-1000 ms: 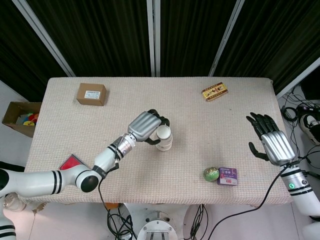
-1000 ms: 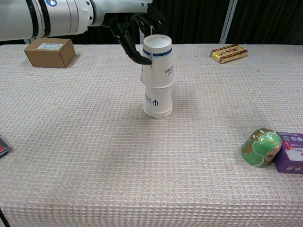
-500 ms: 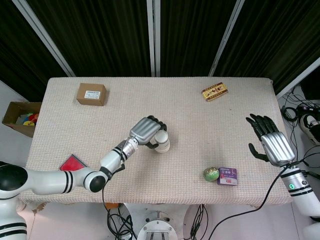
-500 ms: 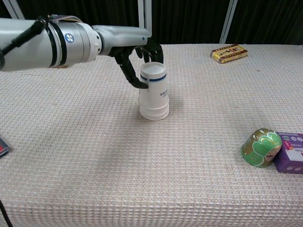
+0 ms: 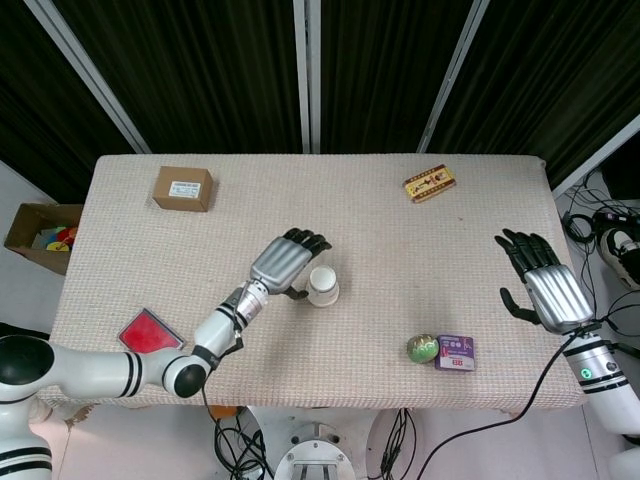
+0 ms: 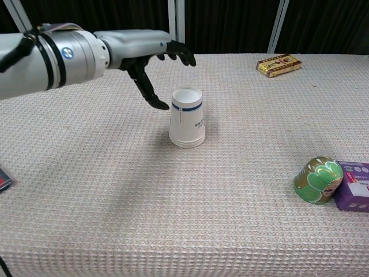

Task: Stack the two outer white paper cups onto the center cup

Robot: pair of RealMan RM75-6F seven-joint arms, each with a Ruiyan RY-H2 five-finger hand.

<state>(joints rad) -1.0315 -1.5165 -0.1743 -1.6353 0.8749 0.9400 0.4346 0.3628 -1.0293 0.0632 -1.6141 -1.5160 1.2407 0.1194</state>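
The white paper cups stand nested upside down as one stack (image 5: 322,285) (image 6: 187,118) near the middle of the table, a blue band around the top one. My left hand (image 5: 283,261) (image 6: 155,63) hovers just left of the stack with its fingers spread, touching nothing. My right hand (image 5: 545,285) stays open near the table's right edge, far from the cups, and does not show in the chest view.
A brown cardboard box (image 5: 183,187) sits at the back left and a yellow snack packet (image 5: 430,183) (image 6: 279,64) at the back right. A green round object (image 5: 423,348) (image 6: 317,180) and a purple box (image 5: 456,352) (image 6: 354,186) lie front right. A red card (image 5: 149,331) lies front left.
My left hand pushed the upper cup down onto the stack, then let go and drew back to the left with its fingers spread. The right hand barely moved.
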